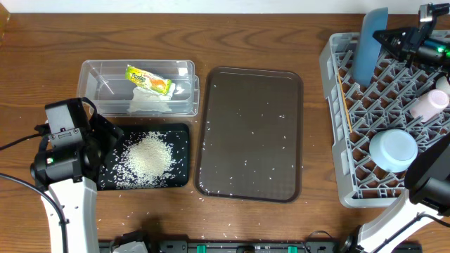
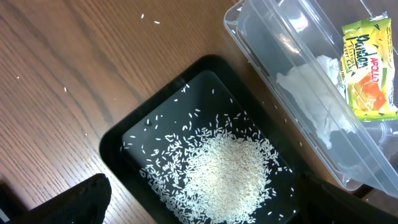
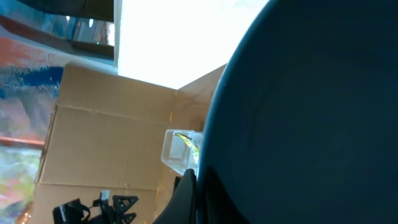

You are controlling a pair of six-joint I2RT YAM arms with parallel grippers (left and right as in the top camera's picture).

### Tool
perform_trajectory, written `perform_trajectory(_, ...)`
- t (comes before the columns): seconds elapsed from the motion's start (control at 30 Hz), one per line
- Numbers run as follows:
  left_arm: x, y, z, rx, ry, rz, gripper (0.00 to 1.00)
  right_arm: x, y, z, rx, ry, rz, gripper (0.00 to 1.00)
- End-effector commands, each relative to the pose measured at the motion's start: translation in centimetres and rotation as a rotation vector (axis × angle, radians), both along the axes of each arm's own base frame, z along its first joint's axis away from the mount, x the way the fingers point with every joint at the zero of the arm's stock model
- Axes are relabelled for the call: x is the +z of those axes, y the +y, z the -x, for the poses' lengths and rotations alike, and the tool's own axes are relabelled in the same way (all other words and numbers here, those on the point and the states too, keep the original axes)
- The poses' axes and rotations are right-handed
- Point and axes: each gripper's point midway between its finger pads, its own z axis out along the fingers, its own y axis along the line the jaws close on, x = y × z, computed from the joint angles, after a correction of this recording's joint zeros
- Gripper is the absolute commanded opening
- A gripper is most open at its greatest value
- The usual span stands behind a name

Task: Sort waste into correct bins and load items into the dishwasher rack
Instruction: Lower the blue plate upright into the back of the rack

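The blue plate (image 1: 370,42) stands on edge at the far left corner of the grey dishwasher rack (image 1: 330,63), and my right gripper (image 1: 389,36) is shut on its rim. In the right wrist view the plate (image 3: 311,112) fills the right half of the frame, with one finger (image 3: 186,193) pressed flat against it. In the rack lie an upturned white bowl (image 1: 394,149), a pinkish cup (image 1: 430,104) and chopsticks (image 1: 344,102). The clear tub (image 1: 91,77) holds the wrapper (image 1: 148,80) and tissue (image 1: 149,104). Rice (image 2: 230,171) is heaped in the black tub (image 2: 124,134). My left gripper (image 2: 205,211) hovers open above it.
The flat brown tray (image 1: 249,133) sits mid-table with stray rice grains scattered on it. A few more grains lie on the wooden table near its front edge. The two tubs stand one behind the other at the left.
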Motion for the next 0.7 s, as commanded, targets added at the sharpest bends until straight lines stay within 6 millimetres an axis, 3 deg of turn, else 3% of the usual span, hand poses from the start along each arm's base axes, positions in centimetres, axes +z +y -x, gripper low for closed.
perform_trajectory(0.0, 0.2, 0.3, 0.1, 0.009, 0.005, -0.014, 0.96, -2.6, -2.5, -0.1, -0.106, 0.121, 0.055, 0.06)
perform_trajectory(0.23, 0.2, 0.3, 0.1, 0.009, 0.005, -0.014, 0.96, -3.2, -6.1, 2.1, -0.289, 0.248, 0.289, 0.09)
perform_trajectory(0.37, 0.2, 0.3, 0.1, 0.009, 0.005, -0.014, 0.96, -2.7, -7.4, 3.6, -0.368, 0.298, 0.403, 0.28)
perform_trajectory(0.67, 0.2, 0.3, 0.1, 0.009, 0.005, -0.014, 0.96, -0.7, -7.1, 6.6, -0.405, 0.343, 0.459, 0.28)
